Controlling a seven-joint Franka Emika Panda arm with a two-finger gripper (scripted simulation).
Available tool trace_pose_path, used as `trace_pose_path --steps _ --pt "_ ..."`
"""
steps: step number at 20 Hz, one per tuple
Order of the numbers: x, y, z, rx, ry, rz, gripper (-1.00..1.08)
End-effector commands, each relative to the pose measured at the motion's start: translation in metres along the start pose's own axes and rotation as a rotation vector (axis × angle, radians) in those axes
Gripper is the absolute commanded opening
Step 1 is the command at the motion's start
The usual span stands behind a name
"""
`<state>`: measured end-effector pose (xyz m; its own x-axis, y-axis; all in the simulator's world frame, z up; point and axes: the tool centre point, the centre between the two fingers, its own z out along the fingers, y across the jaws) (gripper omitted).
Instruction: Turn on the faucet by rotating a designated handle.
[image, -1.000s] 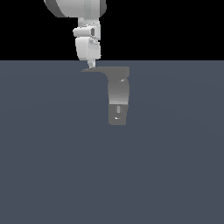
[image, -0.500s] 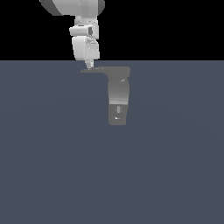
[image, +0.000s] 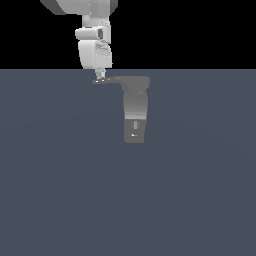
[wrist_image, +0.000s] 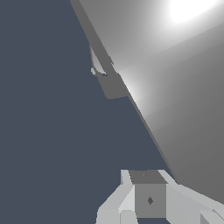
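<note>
Pushing step: gripper (image: 100, 76) sits at the pointed tip of the handle (image: 112, 80), on the exterior view's left; judged to be the contact/sweep phase of the turn.
Faucet loc: faucet (image: 135, 114) stands upright on the flat blue-grey floor (image: 60, 190), roughly mid-scene in the exterior view, pale slot mark low on its front.
Handle loc: thin flat arm off the faucet's top, running toward the exterior view's left and tapering; its tip is right under the arm's lowest part.
Claw state: cannot tell. Fingers too small in the exterior view; wrist view shows only pale blocky parts of the hand (wrist_image: 148, 199), no clear gap or pinch.
Contact: looks touching or just beside the tip; can't confirm which.
Wrist view: large grey shaded surface (wrist_image: 175, 78) fills much of the frame, prob. faucet/handle metal seen close; which part, unclear.
How to do well: keep push near the tip for most leverage; move along an arc around the column's axis, not a straight line, or the finger slips off the point. Hold height level w/ the handle so it doesn't ride over or under it.
Risk: tip is narrow, so easy to lose contact.
Vs 1.0 s ago: arm a touch more toward the exterior view's left; handle tip seems slightly shifted w/ it. Change is small; faucet column unmoved.
Progress: judged early, most of the turn left.
</note>
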<state>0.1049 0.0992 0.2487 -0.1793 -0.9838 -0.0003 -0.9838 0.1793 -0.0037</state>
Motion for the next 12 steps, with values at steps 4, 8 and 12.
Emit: trace_pose_path --steps 4,8,12 --pt "-0.002 0.017 0.0 -0.004 0.001 -0.002 -1.0" --pt "-0.002 0.028 0.0 -0.004 0.001 -0.002 -1.0" --pt "-0.003 0.039 0.0 -0.004 0.001 -0.002 -1.0"
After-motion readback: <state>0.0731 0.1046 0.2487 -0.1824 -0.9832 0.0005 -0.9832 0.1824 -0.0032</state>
